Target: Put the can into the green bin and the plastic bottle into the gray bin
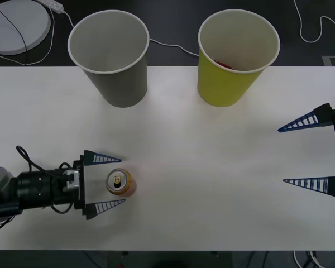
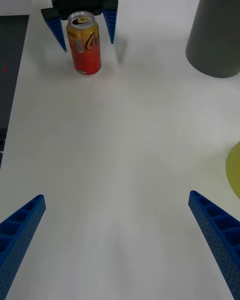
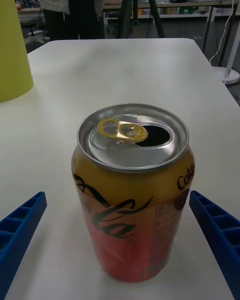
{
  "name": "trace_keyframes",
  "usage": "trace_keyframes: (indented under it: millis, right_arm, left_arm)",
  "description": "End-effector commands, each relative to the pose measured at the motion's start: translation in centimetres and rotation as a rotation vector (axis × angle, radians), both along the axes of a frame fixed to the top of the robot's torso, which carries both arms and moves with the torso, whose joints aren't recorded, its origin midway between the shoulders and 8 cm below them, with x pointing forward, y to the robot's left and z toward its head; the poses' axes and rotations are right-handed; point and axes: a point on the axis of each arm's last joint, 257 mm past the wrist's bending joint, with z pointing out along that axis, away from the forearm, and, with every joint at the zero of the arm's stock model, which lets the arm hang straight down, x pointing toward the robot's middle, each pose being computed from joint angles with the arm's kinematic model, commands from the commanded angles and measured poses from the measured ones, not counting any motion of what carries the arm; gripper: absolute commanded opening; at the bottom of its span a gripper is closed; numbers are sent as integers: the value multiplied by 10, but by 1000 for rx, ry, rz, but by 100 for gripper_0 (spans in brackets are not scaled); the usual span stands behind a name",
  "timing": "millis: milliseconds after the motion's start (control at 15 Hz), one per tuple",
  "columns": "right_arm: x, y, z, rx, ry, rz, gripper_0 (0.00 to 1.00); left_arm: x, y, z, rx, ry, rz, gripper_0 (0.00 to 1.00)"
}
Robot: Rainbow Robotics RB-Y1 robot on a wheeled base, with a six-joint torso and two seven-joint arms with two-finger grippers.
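Note:
The can (image 1: 120,183) stands upright on the white table, orange-red with a gold top and an opened pull tab (image 3: 122,129). My left gripper (image 1: 123,181) is open around it, one blue finger on each side with a gap to the can (image 3: 132,195). From across the table, the right wrist view shows the can (image 2: 86,42) framed by the left gripper (image 2: 87,44). My right gripper (image 1: 282,156) hangs open at the table's right edge, holding nothing. The gray bin (image 1: 109,56) stands back left and the green bin (image 1: 237,56) back right. The plastic bottle is out of view.
Something red (image 1: 223,65) lies inside the green bin. A white round disc (image 1: 17,25) and white cables (image 1: 167,44) lie on the dark floor beyond the table's far edge. Bare white tabletop (image 1: 212,167) stretches between the two grippers.

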Motion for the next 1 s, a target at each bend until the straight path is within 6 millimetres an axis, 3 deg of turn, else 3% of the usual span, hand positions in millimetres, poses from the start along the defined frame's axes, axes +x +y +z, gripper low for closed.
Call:
trace_keyframes:
  millis: [67,600,867,933,1000]
  right_arm:
    - [0,0,0,0,0,0,100]
    - [0,0,0,0,0,0,100]
    - [0,0,0,0,0,0,100]
    - [0,0,0,0,0,0,100]
    - [0,0,0,0,0,0,100]
  left_arm:
    - [4,-12,0,-9,0,-1,100]
    - [6,-42,0,-40,14,-13,100]
    - [6,-43,-1,-42,19,-14,98]
    - [6,-43,-1,-43,23,-13,30]
    - [6,-43,-1,-45,32,-10,4]
